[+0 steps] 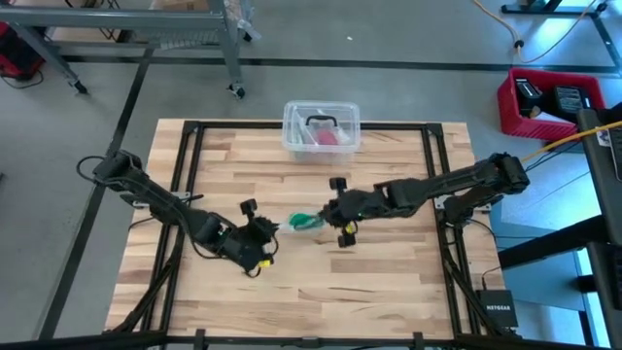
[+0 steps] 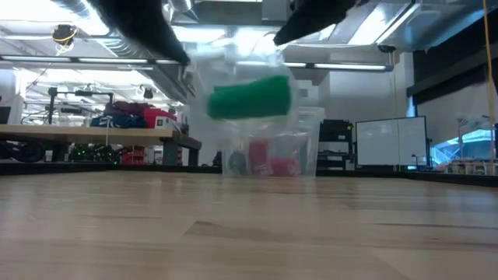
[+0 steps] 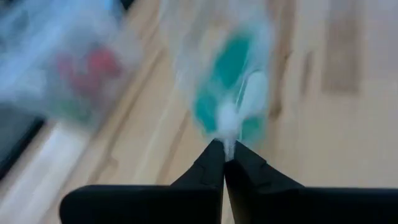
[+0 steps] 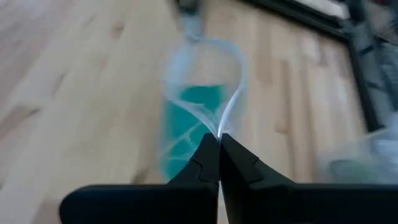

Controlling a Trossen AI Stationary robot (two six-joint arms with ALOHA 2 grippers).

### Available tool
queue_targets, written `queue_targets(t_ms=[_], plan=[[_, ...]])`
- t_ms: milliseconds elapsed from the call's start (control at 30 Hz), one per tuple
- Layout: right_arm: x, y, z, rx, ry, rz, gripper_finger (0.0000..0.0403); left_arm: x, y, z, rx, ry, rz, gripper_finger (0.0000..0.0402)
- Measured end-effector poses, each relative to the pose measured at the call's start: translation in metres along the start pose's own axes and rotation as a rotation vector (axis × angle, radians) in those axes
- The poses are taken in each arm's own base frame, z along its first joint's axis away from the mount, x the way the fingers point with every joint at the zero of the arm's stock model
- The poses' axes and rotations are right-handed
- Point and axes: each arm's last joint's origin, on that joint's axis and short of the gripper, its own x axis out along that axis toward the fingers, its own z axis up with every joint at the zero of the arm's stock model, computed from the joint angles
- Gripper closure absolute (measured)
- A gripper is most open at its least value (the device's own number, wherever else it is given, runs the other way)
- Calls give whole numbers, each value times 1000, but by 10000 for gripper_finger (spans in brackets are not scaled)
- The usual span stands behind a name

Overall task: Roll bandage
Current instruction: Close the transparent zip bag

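Fingers of both grippers — left (image 3: pixel 224 152), right (image 4: pixel 219 142) — pinched shut on a clear wrapper (image 4: pixel 231 68) enclosing the teal bandage (image 1: pixel 307 221), held above the surface (image 1: pixel 389 282), tub (image 1: pixel 322 130) at 12 o'clock.

Black box (image 1: pixel 497 310) beside the table's right front corner: white lettering is showing on its top, reading "NETGEAR" as far as I can make it out.
Red bin (image 1: pixel 544 99) on the floor: nothing on it is reading clearly.
Clear tub (image 1: pixel 322 129) on the table: no label is showing that I can read.
Room behind: no signs are coming through legibly.
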Motion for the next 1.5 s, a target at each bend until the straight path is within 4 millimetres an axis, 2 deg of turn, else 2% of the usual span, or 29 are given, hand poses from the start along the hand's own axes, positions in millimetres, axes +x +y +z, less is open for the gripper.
queue_targets(t_ms=[67, 167, 300, 433, 667, 800, 967, 1100, 1333, 1500], plan=[[0, 3, -3, -17, 23, 22, 402, 3, 1, -2, -32, 21, -10, 401], [8, -1, -12, -11, 99, 14, 402, -3, -2, 4, -42, -22, -26, 401], [6, 0, -6, 2, 47, 22, 402, -3, -3, 1, -7, -16, -25, 401], [7, 0, -10, 17, 78, 33, 402, -3, -2, -3, -16, 5, -12, 401], [7, 1, -9, 19, 72, 34, 402, -5, -6, -5, -51, 45, -96, 400], [7, 0, -9, 22, 67, 36, 402, -2, -5, -5, -104, 100, -155, 368], [7, 0, -8, 23, 60, 46, 402, 1, -1, -7, -136, 138, -143, 308], [7, 0, -8, 23, 60, 46, 402, 7, 2, -8, -163, 130, -133, 280], [7, 0, -8, 23, 60, 46, 402, 10, 6, -3, -156, 128, -124, 271], [7, 1, -8, 23, 59, 49, 402, 5, 4, 5, -148, 149, -229, 278]])
